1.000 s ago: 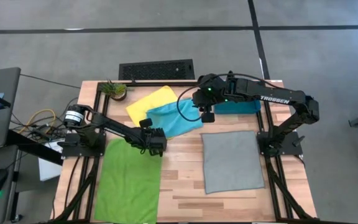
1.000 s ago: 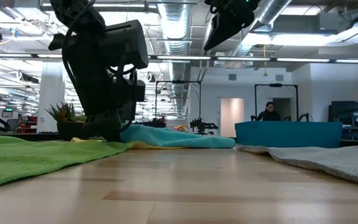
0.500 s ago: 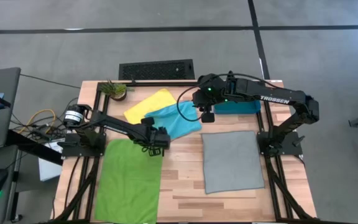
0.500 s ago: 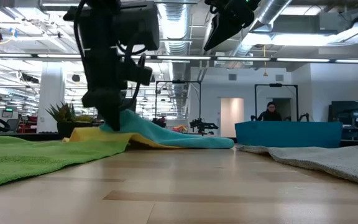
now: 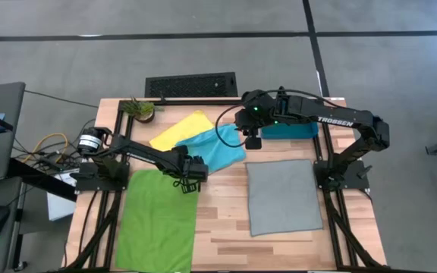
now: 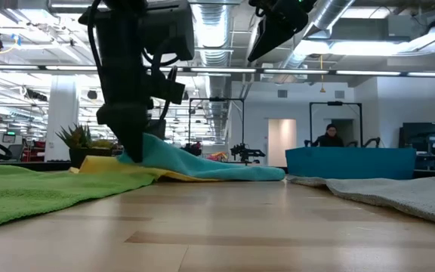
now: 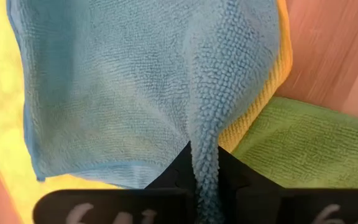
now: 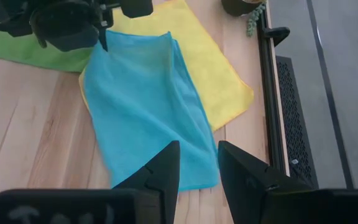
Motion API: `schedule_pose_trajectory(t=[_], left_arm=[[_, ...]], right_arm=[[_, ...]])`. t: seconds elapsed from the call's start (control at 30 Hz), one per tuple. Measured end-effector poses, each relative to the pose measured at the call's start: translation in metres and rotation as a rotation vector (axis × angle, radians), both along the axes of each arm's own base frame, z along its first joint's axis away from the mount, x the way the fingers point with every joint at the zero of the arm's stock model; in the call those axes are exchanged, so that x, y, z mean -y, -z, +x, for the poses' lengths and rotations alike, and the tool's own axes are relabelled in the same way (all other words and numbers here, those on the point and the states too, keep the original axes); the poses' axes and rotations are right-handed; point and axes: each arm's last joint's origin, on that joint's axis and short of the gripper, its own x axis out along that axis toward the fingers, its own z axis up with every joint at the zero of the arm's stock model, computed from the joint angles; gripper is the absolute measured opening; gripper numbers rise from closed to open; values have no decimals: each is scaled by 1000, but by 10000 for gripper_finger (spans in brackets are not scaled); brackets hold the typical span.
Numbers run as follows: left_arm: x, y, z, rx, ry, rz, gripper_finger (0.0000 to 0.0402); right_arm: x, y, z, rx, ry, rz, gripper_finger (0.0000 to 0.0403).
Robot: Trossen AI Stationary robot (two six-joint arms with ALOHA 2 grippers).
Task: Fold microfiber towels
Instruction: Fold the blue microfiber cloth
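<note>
Your left gripper (image 5: 190, 168) is pinched tight on a corner of the turquoise towel (image 5: 213, 145), lifting it into a little ridge off the table (image 5: 226, 220). You can see the fold of cloth squeezed between the fingers (image 7: 173, 177) in the left wrist view. The rest of that towel lies flat, running off toward 1 o'clock from the gripper, draped over the yellow towel (image 5: 174, 130), which pokes out toward 11 o'clock near the potted plant (image 5: 139, 109).

The green towel (image 5: 156, 220) lies flat at 6 o'clock from the left gripper, its top edge just beside it. The grey towel (image 5: 282, 196) lies spread out well apart, at 4 o'clock.

Your right gripper (image 5: 253, 139) hangs in the air over the far edge of the turquoise towel, fingers (image 8: 166, 168) parted a bit and holding nothing. The teal bin (image 5: 290, 130) sits just beside it at 3 o'clock.
</note>
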Motion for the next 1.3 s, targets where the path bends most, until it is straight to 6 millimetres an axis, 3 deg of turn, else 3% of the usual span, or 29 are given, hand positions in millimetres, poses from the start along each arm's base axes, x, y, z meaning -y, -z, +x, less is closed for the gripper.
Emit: schedule_pose_trajectory(t=[0.13, 0.43, 0.57, 0.7, 0.87, 1.03, 1.3], left_arm=[[-1, 0, 0, 6, -10, 18, 10], [-1, 0, 0, 0, 6, 25, 80], [1, 0, 0, -14, 33, -41, 89], [3, 1, 0, -11, 6, -117, 68], [3, 1, -3, -36, -5, -123, 12], [2, 0, -5, -68, 10, -116, 2], [-7, -39, 4, -133, 44, -37, 1]], right_arm=[[0, 0, 0, 0, 0, 0, 132], [0, 0, 0, 0, 2, 1, 132], [0, 0, 0, 0, 2, 1, 129], [0, 0, 0, 0, 2, 1, 128], [0, 0, 0, 0, 2, 1, 128], [0, 0, 0, 1, 2, 1, 128], [0, 0, 0, 1, 1, 1, 128]])
